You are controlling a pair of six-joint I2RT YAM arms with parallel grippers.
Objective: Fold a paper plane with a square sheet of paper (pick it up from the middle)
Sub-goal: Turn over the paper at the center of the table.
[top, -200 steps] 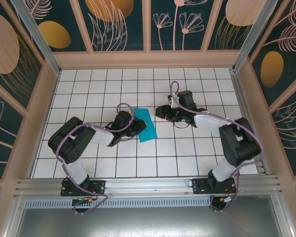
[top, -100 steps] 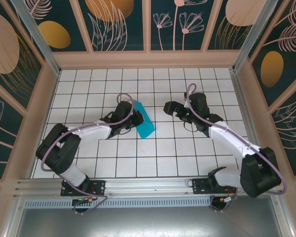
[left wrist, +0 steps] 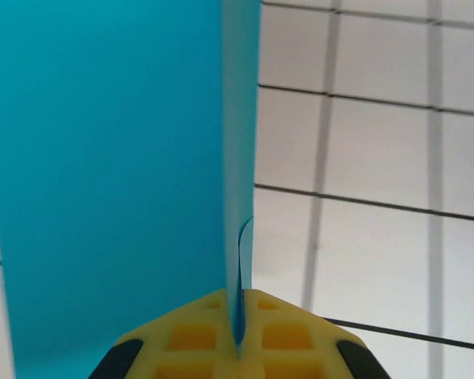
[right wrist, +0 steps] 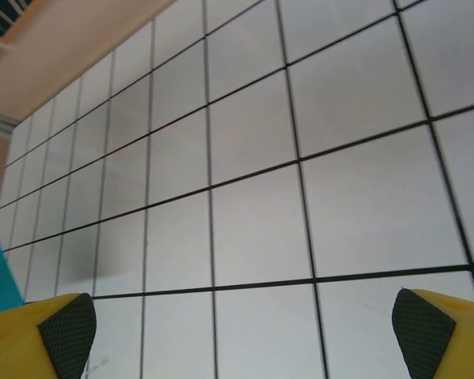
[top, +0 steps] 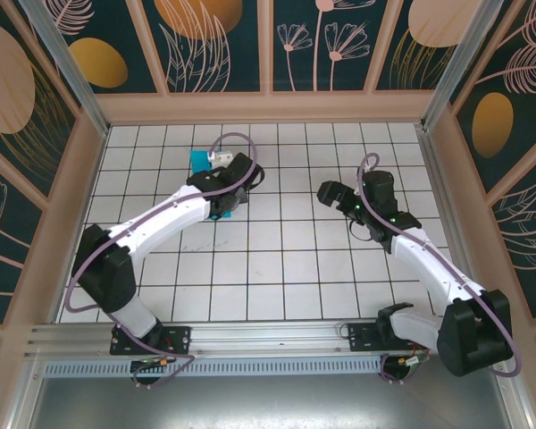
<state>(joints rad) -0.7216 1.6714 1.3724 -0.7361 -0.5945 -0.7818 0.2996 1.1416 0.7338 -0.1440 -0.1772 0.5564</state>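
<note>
Though overhead half-hides it, left jaws pinch paper (left wrist: 103,158)

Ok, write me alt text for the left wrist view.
A teal sheet of paper, pinched between the left arm's shut yellow jaws at the bottom edge, rises through the left half of the frame. White floor tiles with black grid lines lie behind it on the right.
</note>
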